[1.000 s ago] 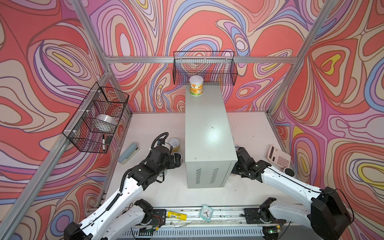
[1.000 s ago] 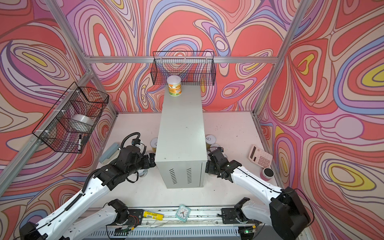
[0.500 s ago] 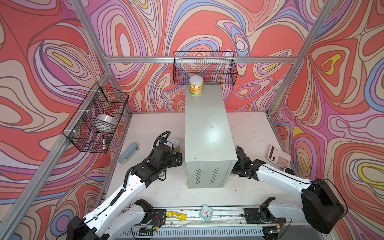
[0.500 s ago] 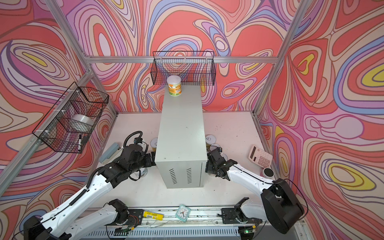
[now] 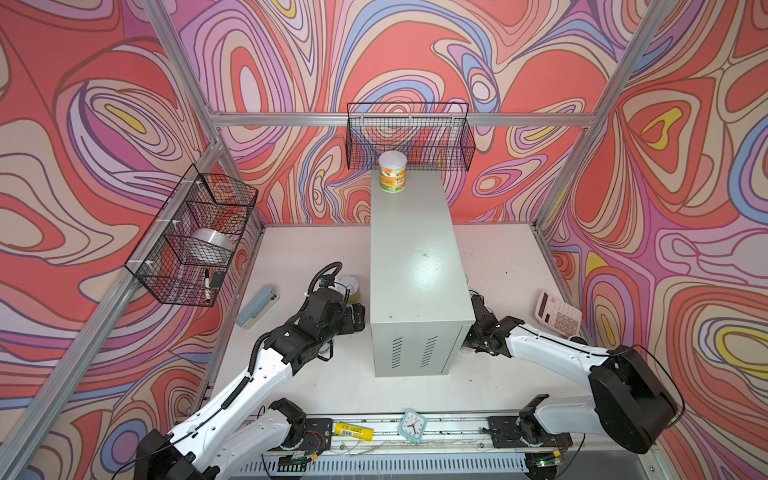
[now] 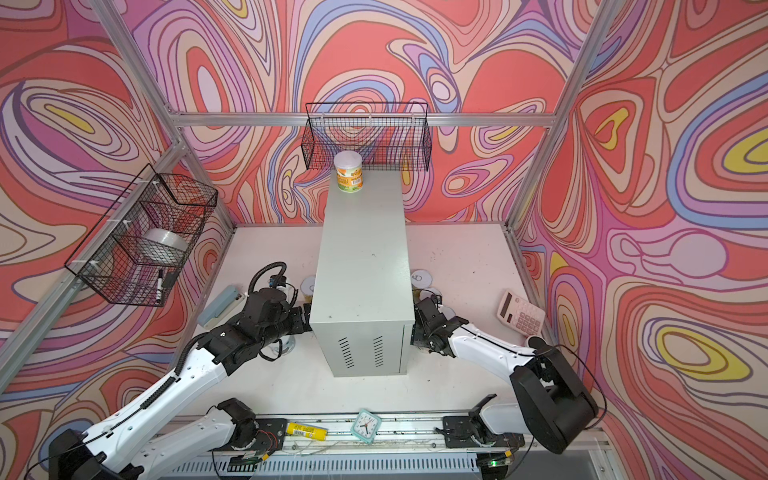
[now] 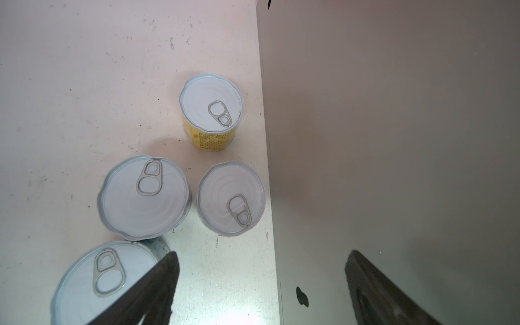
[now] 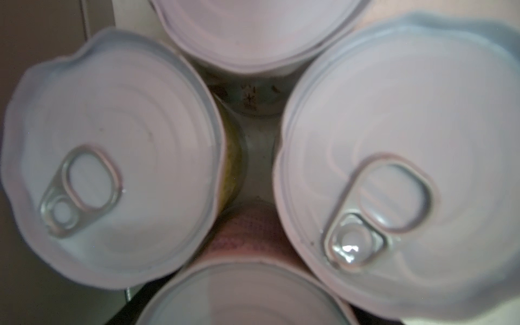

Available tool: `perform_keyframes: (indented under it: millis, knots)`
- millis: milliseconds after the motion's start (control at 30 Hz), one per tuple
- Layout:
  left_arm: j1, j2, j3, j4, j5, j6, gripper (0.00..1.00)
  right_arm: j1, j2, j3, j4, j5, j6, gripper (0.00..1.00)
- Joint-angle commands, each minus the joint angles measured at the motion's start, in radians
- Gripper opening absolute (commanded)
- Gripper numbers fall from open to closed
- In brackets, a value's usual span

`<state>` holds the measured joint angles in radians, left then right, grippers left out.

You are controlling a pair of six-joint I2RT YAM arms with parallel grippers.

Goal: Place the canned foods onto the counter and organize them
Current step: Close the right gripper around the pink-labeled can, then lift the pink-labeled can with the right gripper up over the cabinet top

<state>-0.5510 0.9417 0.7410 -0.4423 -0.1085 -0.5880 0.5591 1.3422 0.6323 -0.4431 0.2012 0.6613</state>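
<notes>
Left wrist view: the left end effector (image 7: 261, 253) is spread wide and holds nothing, one finger (image 7: 157, 281) overlapping the nearest can (image 7: 92, 281), the other over the side of the grey-green cabinet (image 7: 394, 140). Past it a second can (image 7: 143, 194), a third can (image 7: 230, 198) and a yellow-labelled can (image 7: 211, 104) stand upright on the white table (image 7: 70, 70), beside the cabinet. Four lids (image 8: 112, 157) crowd the right wrist view. The right end effector (image 6: 419, 309) sits low at the cabinet's right in both top views, and I cannot tell whether it is spread or closed. Farthest, upper centre, an orange-and-green can (image 5: 392, 170) stands on the cabinet top.
</notes>
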Motion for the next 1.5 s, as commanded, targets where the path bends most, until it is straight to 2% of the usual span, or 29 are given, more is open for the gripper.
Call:
perform_keyframes:
  millis: [0,33,67,467,667,800,1000,1467]
  knots:
    - [-0.007,-0.014,0.022,-0.015,-0.039,0.029,0.93,0.002,0.003,0.010,-0.034,0.001,0.004,0.19]
    - [-0.007,-0.012,0.032,-0.022,-0.044,0.037,0.93,0.003,-0.007,0.015,-0.049,0.005,0.006,0.01]
    - [-0.006,-0.011,0.040,-0.028,-0.046,0.043,0.93,0.003,-0.018,0.019,-0.064,0.011,0.007,0.00]
    - [-0.006,0.000,0.173,-0.186,-0.082,0.095,0.95,0.002,-0.352,0.155,-0.442,-0.026,0.027,0.00]
    - [0.019,0.039,0.214,-0.227,-0.066,0.119,0.96,0.001,-0.430,0.272,-0.575,0.007,0.027,0.00]
    - [0.051,0.058,0.224,-0.201,-0.003,0.121,0.96,0.001,-0.426,0.335,-0.600,0.029,0.005,0.00]
    - [0.072,0.079,0.231,-0.197,0.025,0.128,0.96,0.001,-0.408,0.429,-0.625,0.047,-0.029,0.00]
    - [0.137,0.083,0.235,-0.187,0.026,0.129,0.96,0.001,-0.252,0.922,-0.756,0.179,-0.173,0.00]
